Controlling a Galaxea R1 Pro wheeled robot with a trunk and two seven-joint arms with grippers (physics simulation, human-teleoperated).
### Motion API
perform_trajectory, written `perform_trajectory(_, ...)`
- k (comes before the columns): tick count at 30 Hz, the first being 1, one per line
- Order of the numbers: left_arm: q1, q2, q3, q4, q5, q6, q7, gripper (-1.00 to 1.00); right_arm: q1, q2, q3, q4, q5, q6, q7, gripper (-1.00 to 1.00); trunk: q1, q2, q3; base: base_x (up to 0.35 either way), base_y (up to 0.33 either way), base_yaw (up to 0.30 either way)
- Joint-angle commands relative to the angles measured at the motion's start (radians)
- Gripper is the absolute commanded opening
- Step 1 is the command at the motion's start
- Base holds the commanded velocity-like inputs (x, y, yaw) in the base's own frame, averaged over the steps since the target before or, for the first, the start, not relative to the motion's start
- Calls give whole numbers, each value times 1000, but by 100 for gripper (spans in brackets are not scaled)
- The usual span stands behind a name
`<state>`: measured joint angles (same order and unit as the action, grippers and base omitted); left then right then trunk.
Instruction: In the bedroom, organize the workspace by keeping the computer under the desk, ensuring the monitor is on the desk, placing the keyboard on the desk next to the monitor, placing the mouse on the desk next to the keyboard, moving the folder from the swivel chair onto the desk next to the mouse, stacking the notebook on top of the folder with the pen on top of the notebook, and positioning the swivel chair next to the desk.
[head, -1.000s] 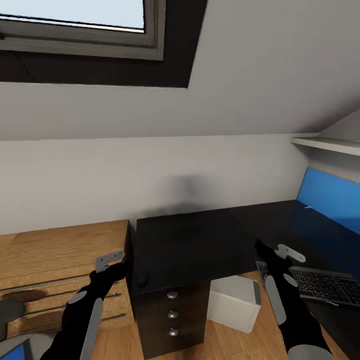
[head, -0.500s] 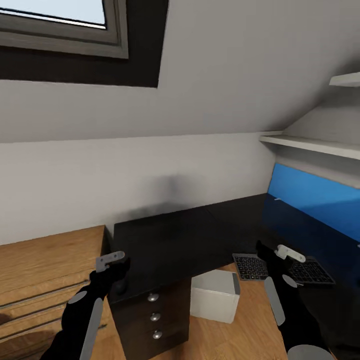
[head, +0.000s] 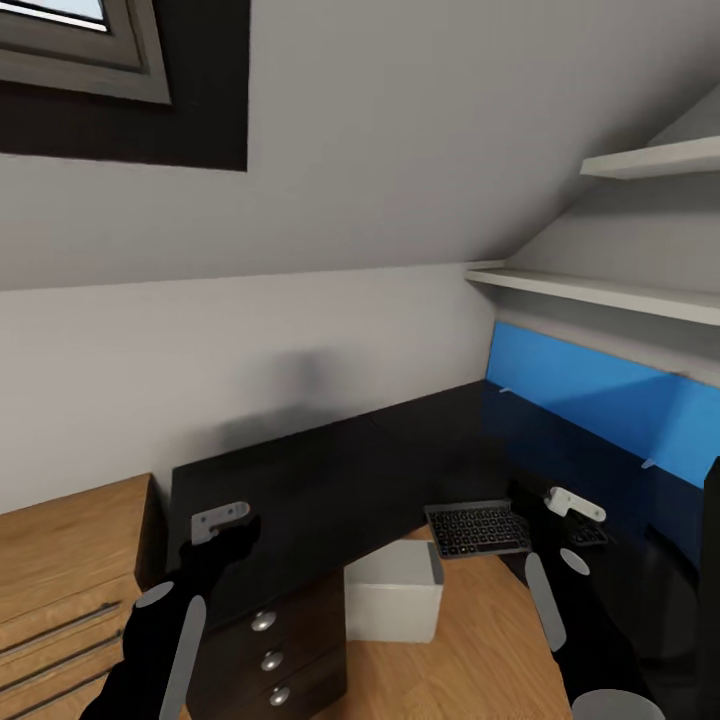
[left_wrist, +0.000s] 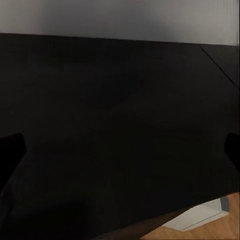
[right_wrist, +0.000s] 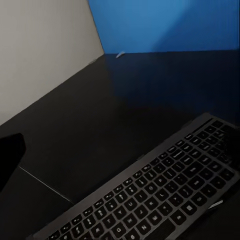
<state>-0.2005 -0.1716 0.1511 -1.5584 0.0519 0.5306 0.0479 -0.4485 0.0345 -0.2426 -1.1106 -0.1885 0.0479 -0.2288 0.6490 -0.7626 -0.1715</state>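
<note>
- While both arms hang low in front of you, read the grippers first: your left gripper (head: 232, 522) hovers over the near end of the desk (head: 330, 480), and its wrist view has dark finger edges at either side of the frame with bare desktop between, so the jaws stand apart with nothing in them.
- Your right gripper (head: 560, 505) hovers over the keyboard (head: 480, 527); whether its jaws are apart or together cannot be told, and nothing appears held.
- From the right wrist, the keyboard (right_wrist: 165, 190) lies flat on the glossy black top, with a blue panel (right_wrist: 165, 25) behind it along the wall.
- Under the desk, between the drawer stack (head: 268, 650) and the right arm, the light-grey computer (head: 393, 592) sits on the wooden floor, so that part looks settled.
- A light wooden dresser (head: 70, 560) stands just beside the desk's left end; don't mistake it for the target surface.
- Judging by this, you are still lining up on the desk: square the base to it before reaching, and keep the right arm high enough not to nudge the keyboard.
</note>
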Motion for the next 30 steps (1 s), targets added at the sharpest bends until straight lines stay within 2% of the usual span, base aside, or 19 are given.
perform_trajectory(1, -1, 0, 1, -2, 5, 6, 4, 100, -1, 1, 1, -2, -6, 4, -2, 100, 0, -1, -2, 2, 0, -267)
perform_trajectory(6, -1, 0, 1, -3, 6, 6, 4, 100, -1, 3, 12, -5, -6, -5, -2, 100, 0, -1, -2, 1, 0, -139)
perform_trajectory(11, -1, 0, 1, -3, 6, 6, 4, 100, -1, 4, 27, -5, -8, -70, -5, 100, 0, -1, -2, 0, 0, -27)
perform_trajectory(18, -1, 0, 1, -3, 6, 6, 4, 100, -1, 7, 37, -7, -9, -89, -5, 100, 0, -1, -2, 0, 0, -5)
perform_trajectory(22, -1, 0, 1, -3, 6, 6, 4, 100, -1, 10, 57, -13, -9, -93, -6, 100, 0, -1, -2, 0, 0, -1)
perform_trajectory(24, -1, 0, 1, -3, 6, 6, 4, 100, -1, 14, 69, -19, -9, -94, -7, 100, 0, -1, -2, 0, 0, 0)
perform_trajectory(25, -1, 0, 1, -3, 6, 7, 4, 100, -1, 27, 85, -31, -9, -94, -9, 100, 0, -1, -2, 0, 0, 0)
perform_trajectory(30, -1, 0, 1, -3, 6, 8, 4, 100, -1, 43, 93, -40, -7, -95, -19, 100, 0, -1, -2, 0, 0, 0)
